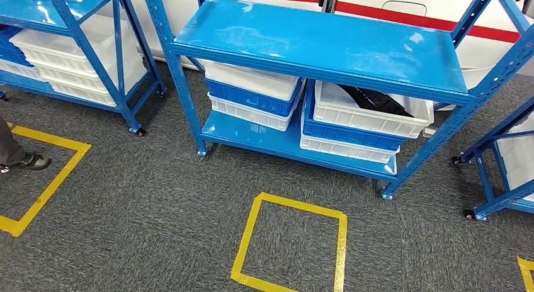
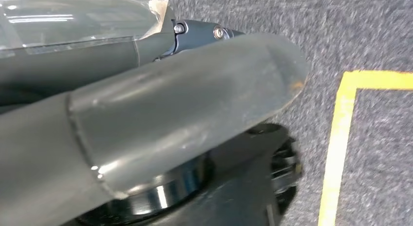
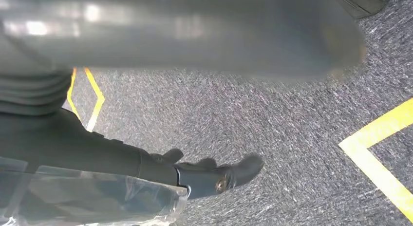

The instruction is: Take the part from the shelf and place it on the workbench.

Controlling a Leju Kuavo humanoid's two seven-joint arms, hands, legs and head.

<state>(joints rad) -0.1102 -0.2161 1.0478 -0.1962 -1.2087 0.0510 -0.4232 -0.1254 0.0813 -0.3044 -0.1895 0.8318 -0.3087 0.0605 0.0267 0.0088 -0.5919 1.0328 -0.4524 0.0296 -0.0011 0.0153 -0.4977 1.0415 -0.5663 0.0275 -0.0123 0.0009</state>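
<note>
A black part (image 1: 373, 101) lies in the top white bin (image 1: 371, 119) of the right stack, on the lower level of the middle blue shelf (image 1: 315, 37). The bin's rim and the shelf board above hide some of it. My left hand (image 2: 185, 114) hangs over grey carpet in the left wrist view, its thick grey thumb stretched out and nothing in it. In the right wrist view my right hand (image 3: 204, 175) also hangs above the carpet, its dark fingers (image 3: 243, 168) apart and holding nothing.
Stacked white and blue bins (image 1: 252, 97) fill the left of the lower level. More blue shelves stand at the left (image 1: 75, 46) and right (image 1: 504, 153). A yellow tape square (image 1: 289, 241) marks the carpet before the shelf. A person's shoe (image 1: 31, 160) stands at the left edge.
</note>
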